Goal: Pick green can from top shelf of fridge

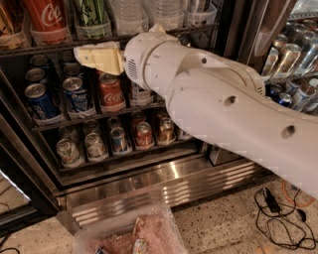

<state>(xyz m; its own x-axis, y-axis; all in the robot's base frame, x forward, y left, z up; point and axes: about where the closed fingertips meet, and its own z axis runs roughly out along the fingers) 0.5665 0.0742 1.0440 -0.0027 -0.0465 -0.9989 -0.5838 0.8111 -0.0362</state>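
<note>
The green can (92, 14), tall with pale scrawled lettering, stands in a clear tray on the top shelf (54, 47) of the fridge (149, 184), right of a large red Coca-Cola can (45, 15). Its top is cut off by the picture's edge. My gripper (80, 53), cream-coloured, points left just under the top shelf's front rail, below the green can and apart from it. It holds nothing that I can see. My white arm (218, 104) crosses the picture from the lower right.
Clear bottles (130, 15) stand right of the green can. Small blue cans (39, 99) and a red can (111, 89) fill the middle rack, silver, blue and red cans (69, 149) the lower one. A clear bin (134, 233) and cables (273, 203) lie on the floor. The glass door (293, 54) is at the right.
</note>
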